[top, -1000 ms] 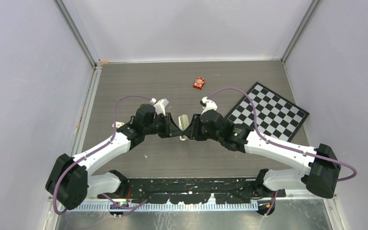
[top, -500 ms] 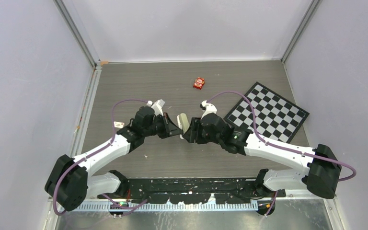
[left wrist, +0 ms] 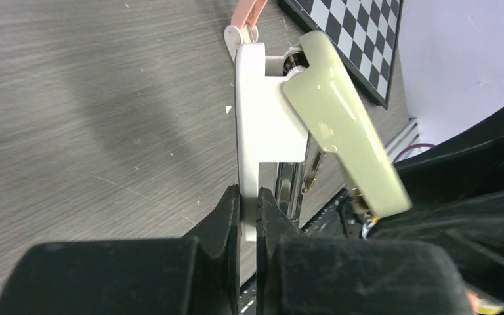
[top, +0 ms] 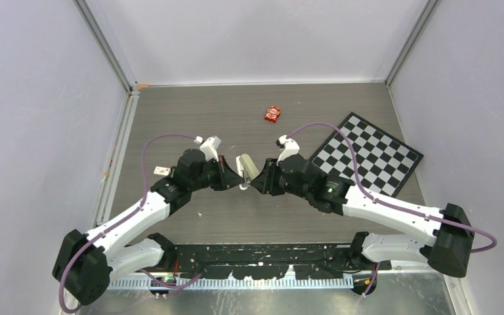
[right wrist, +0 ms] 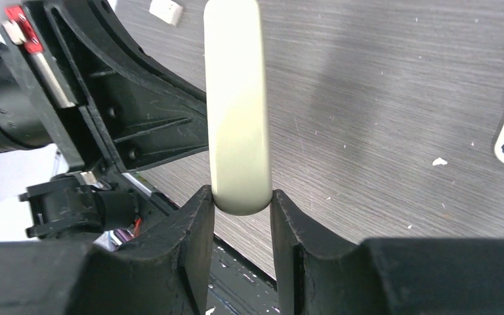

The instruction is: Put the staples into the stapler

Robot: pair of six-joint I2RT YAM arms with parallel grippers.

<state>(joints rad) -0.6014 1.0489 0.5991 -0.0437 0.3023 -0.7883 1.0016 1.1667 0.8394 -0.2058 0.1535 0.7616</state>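
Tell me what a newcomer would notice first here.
The stapler, held at mid-table between both arms and hinged open. The left gripper clamps its white base, the right gripper its olive cover. A checkerboard lies far right, a red packet beyond the arms.

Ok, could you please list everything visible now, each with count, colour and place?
stapler: one, olive-green top, white base, hinged open, mid-table between both grippers
staples: none that I can make out
red packet: one, red, far centre of the table
checkerboard: one, black and white, far right, flat
pink-and-white piece: one, on the table beyond the stapler
small white piece: one, on the table beside the left arm
table: one, dark grey wood grain
left gripper: black, shut on the stapler's white base
right gripper: black, shut on its olive-green top
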